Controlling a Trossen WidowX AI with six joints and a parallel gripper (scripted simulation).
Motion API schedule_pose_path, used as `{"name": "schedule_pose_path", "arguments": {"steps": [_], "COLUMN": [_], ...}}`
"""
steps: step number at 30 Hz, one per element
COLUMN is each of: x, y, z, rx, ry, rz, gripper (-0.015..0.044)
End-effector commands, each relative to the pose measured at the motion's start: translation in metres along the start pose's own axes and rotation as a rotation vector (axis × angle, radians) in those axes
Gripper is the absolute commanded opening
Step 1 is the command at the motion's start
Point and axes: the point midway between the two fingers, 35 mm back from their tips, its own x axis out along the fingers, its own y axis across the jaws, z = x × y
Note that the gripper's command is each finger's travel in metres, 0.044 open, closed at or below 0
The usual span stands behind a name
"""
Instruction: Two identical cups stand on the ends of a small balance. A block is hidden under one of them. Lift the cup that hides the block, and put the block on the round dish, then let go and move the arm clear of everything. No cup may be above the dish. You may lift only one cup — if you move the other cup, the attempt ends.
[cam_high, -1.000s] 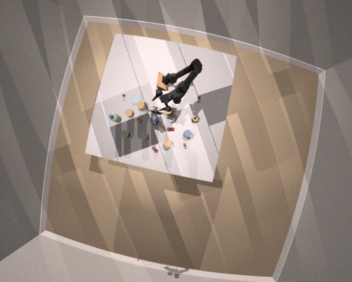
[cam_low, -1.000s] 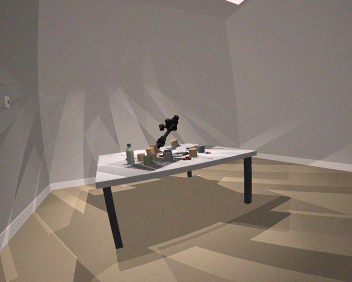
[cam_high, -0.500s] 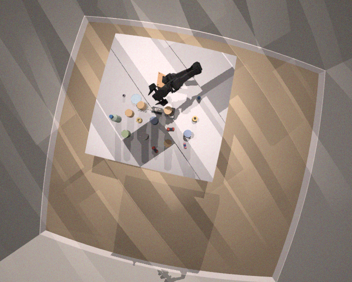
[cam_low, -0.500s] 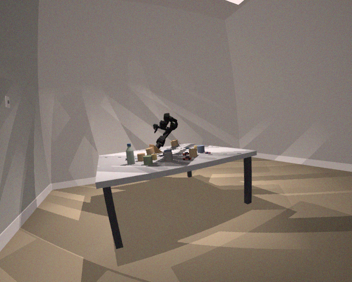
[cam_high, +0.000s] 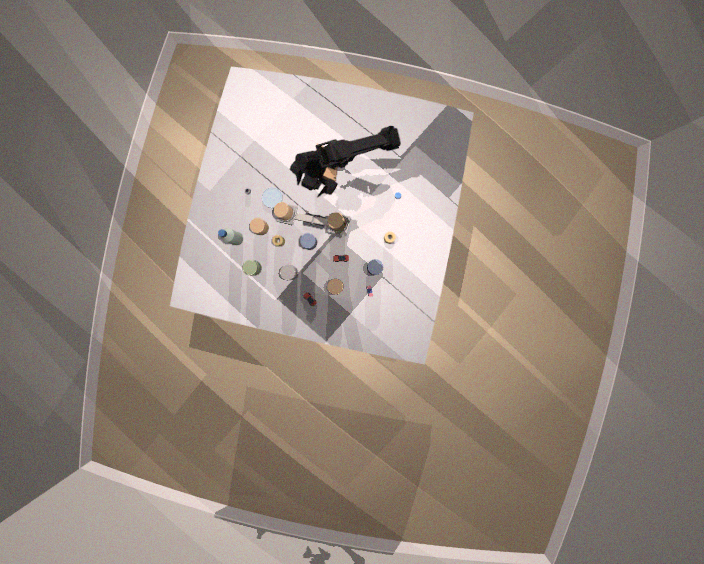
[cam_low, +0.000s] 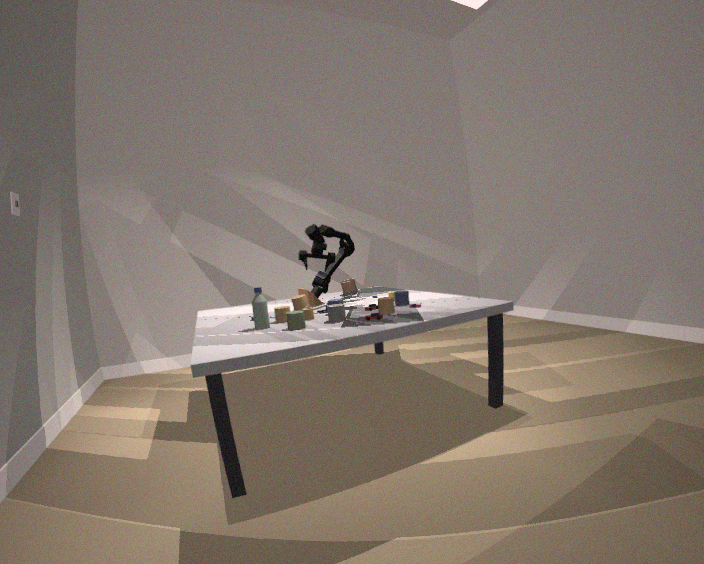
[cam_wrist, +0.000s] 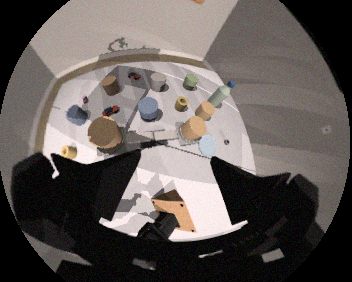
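My gripper (cam_high: 309, 188) (cam_low: 317, 267) (cam_wrist: 177, 156) is open and empty, high above the table, behind the balance. The balance beam (cam_high: 309, 219) (cam_wrist: 166, 135) carries two tan cups. One cup (cam_high: 282, 210) (cam_low: 300, 301) (cam_wrist: 193, 128) stands at the dish end. The other cup (cam_high: 336, 222) (cam_low: 349, 286) (cam_wrist: 105, 134) stands at the far end, looks darker in the overhead view, and appears to sit higher, with the beam sloping down towards the dish. The pale blue round dish (cam_high: 272, 197) (cam_wrist: 207, 145) lies beside the lower cup and looks empty. No block shows; what is under the cups is hidden.
A blue cylinder (cam_high: 307, 241) (cam_wrist: 148, 108) stands close in front of the balance. A tan cylinder (cam_high: 258, 226) (cam_wrist: 205, 110) and a green bottle (cam_low: 260, 311) (cam_wrist: 219, 96) stand on the dish side. Several more cylinders, rings and small toys lie around. An orange bracket (cam_wrist: 176, 212) is at the arm's base.
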Motion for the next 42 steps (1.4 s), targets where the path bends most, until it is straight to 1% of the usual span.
{"name": "schedule_pose_path", "arguments": {"steps": [1, 10, 12, 17, 22, 30, 42], "x": [-0.009, -0.035, -0.039, -0.040, -0.033, -0.015, 0.020], "y": [-0.001, -0.004, -0.005, -0.005, -0.011, -0.026, -0.044], "z": [-0.004, -0.005, -0.005, -0.005, 0.001, 0.015, 0.036], "rx": [-0.036, -0.108, -0.117, -0.121, -0.203, -0.444, -0.828], "ry": [-0.025, -0.178, -0.208, -0.211, -0.178, -0.094, 0.018], "rz": [0.099, 0.297, 0.319, 0.321, 0.311, 0.304, 0.345], "gripper": [0.0440, 0.0440, 0.0440, 0.0440, 0.0440, 0.0440, 0.0440]}}
